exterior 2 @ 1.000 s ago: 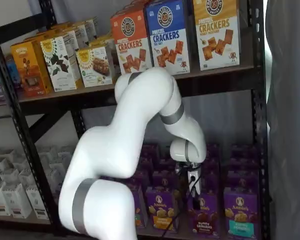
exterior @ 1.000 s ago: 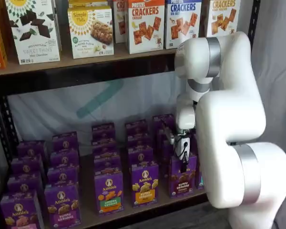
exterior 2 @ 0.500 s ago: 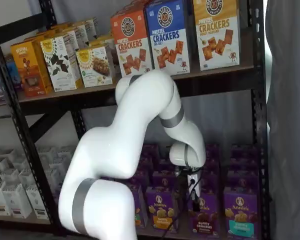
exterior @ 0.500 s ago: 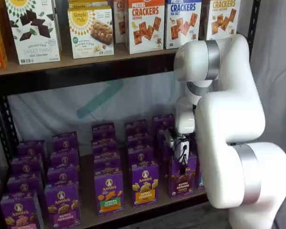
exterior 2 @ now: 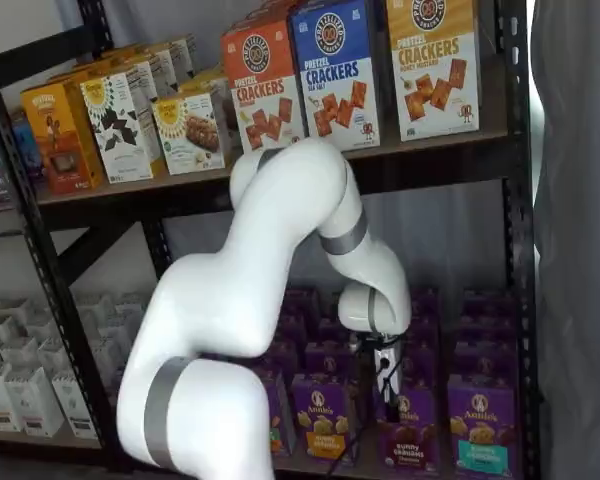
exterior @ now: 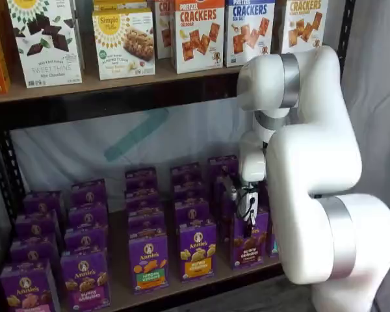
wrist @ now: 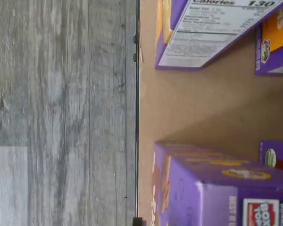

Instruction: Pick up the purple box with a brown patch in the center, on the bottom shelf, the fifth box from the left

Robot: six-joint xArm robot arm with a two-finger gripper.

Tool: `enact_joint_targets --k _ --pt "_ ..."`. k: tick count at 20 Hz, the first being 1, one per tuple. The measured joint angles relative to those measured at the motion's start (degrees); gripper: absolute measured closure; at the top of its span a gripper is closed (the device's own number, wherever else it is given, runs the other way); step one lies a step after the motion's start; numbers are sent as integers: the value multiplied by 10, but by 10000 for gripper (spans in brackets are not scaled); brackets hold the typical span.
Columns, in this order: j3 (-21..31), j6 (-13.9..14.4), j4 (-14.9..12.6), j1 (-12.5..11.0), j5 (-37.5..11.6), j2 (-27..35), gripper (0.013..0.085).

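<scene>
The purple box (exterior: 248,242) with dark brown bunny cookies stands at the front of the bottom shelf (exterior: 120,286), right of a purple carton with a yellow band. It also shows in a shelf view (exterior 2: 410,432). My gripper (exterior: 248,224) hangs right at the box's top, its black fingers side-on with a cable beside them. It shows in a shelf view (exterior 2: 385,380) over the box's left top edge. No gap between the fingers can be made out. The wrist view looks down on the top of a purple carton (wrist: 212,186) with brown on its front.
Rows of purple Annie's cartons fill the bottom shelf, close on both sides of the target. A teal-band carton (exterior 2: 478,432) stands to its right. Large cracker boxes (exterior: 198,34) sit on the higher board. Black rack posts (exterior 2: 515,250) frame the shelf. Grey floor (wrist: 61,113) lies in front.
The arm has sunk a little, bringing the gripper lower onto the top of the purple box. The boxes have not moved.
</scene>
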Motion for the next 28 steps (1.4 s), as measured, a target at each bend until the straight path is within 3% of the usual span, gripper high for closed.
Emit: enact_joint_targets --k 1,8,10,16,21,24,28 --pt "0 -1 1 0 2 -1 410" --pt "5 8 -10 -1 2 -6 410" --pt "6 10 -13 -2 3 -7 490" --pt "8 9 -12 -2 7 -10 610" --pt "12 6 -8 -2 8 -14 610" --pt "15 6 -9 -2 6 -16 690" --pt "23 0 -2 -1 2 -21 690"
